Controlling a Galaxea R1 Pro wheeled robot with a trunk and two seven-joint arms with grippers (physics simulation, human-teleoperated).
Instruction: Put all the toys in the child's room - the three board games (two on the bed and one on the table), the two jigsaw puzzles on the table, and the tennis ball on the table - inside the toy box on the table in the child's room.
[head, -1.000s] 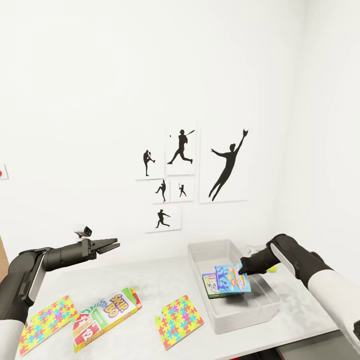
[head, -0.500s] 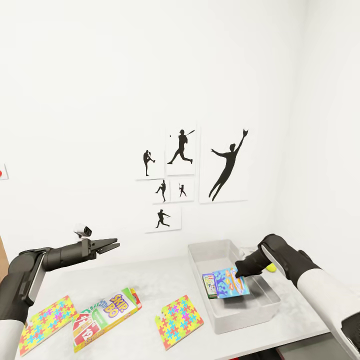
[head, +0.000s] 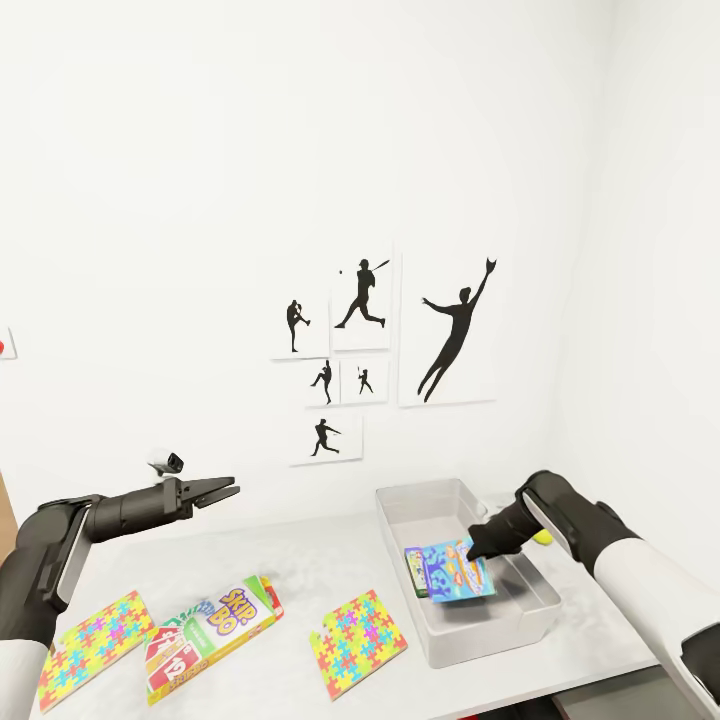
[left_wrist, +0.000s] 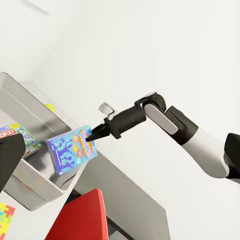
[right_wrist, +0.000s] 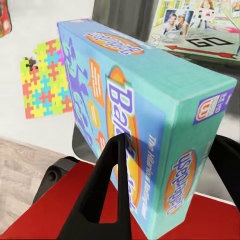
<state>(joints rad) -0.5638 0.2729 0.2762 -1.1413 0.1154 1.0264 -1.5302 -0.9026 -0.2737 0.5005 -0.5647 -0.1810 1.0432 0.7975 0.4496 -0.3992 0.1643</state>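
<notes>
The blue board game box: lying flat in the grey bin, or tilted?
Tilted. The blue board game box hangs tipped over the light grey toy box, pinched by the right gripper, above a green-edged game box.

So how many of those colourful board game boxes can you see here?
3. The Skip-Bo box lies on the table. A green-edged box lies in the grey toy box. The blue box is held over that bin by the right hand.

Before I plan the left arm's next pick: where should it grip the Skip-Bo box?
Probably across the short width of the Skip-Bo box, from above. It lies flat on the table, long axis slanting away, with bare tabletop along both long edges, so the left gripper could straddle it.
</notes>
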